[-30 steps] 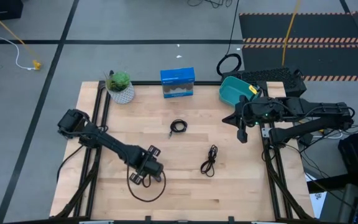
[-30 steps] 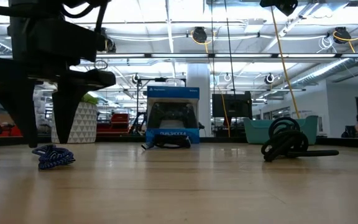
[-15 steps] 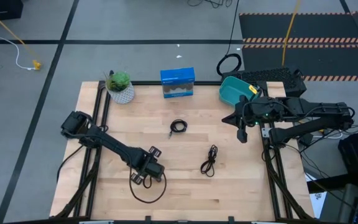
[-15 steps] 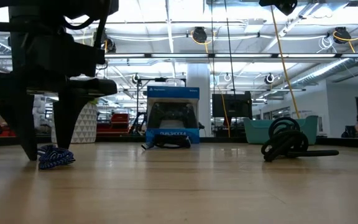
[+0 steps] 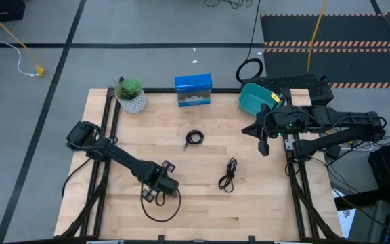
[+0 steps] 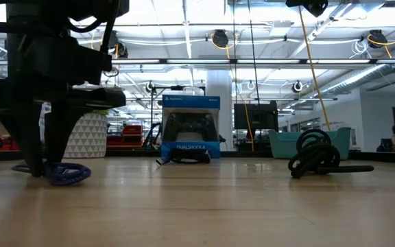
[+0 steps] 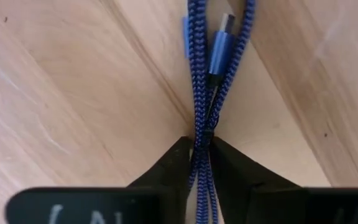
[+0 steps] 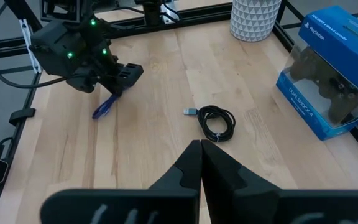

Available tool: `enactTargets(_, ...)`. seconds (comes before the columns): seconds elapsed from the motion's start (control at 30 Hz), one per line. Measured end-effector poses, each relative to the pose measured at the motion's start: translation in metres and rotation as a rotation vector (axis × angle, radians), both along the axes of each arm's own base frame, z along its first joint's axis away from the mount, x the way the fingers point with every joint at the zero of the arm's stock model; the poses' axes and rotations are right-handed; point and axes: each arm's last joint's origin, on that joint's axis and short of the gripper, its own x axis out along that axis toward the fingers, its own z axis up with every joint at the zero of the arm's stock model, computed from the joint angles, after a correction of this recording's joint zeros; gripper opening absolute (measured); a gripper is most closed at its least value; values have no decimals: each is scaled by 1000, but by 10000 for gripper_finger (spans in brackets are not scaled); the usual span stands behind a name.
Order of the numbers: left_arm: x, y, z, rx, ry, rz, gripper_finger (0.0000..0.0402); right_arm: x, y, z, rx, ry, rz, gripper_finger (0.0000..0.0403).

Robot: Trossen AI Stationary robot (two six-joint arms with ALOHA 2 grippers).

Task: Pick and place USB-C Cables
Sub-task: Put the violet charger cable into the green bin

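Left wrist view: blue cable (image 7: 202,124) pinched between left gripper (image 7: 199,163) fingers, low on table (image 5: 202,210) front-left. Right gripper (image 8: 201,152) shut, empty, raised near teal bin (image 5: 254,99).

Grey floor (image 5: 147,27) with hazard-striped black mat (image 5: 337,30); bright ceiling lights (image 6: 184,27) overhead.

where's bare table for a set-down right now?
Free: the front right corner, right of the long black cable; also between the plant and the round coil. Crowded: front left, where the left gripper pinches the blue cable inside the big loop.
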Motion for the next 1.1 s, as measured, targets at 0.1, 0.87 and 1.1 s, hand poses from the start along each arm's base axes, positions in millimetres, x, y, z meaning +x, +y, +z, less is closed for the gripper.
enactTargets(0.1, 0, 0, 0, -3, 0, 6, 39, 0, 0, 0, 0, 0, 0, 0)
enactTargets(0.87, 11, 12, 105, -93, -320, 204, 28, 12, 1, -23, -52, -33, 34, 0)
enactTargets(1.1, -18, 32, 165, -32, -575, 263, 28, 24, 1, -42, -182, -143, 104, 0)
